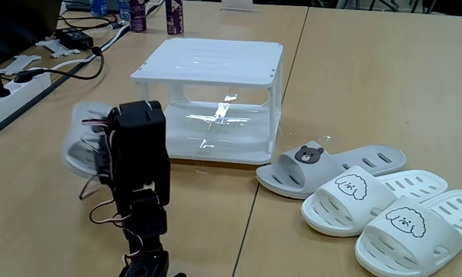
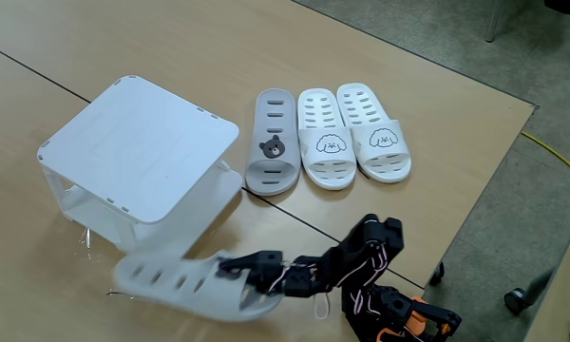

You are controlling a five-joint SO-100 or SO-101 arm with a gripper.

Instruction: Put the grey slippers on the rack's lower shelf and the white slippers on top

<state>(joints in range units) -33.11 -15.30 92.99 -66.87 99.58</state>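
- In a fixed view, the claw (image 1: 100, 150) is largely hidden behind the black arm; a blurred grey slipper (image 1: 83, 146) sits at it, left of the rack (image 1: 209, 100). The lower shelf (image 1: 239, 132) is bare. A second grey slipper (image 1: 323, 165) and the white slippers (image 1: 393, 208) lie on the counter (image 1: 369, 92).
- In another fixed view, the claw (image 2: 239, 271) is clamped on the held slipper's edge, near the rack's open front.
- Judged step: carrying the first grey slipper. Next it calls for levelling it and sliding it between the posts onto the lower shelf.
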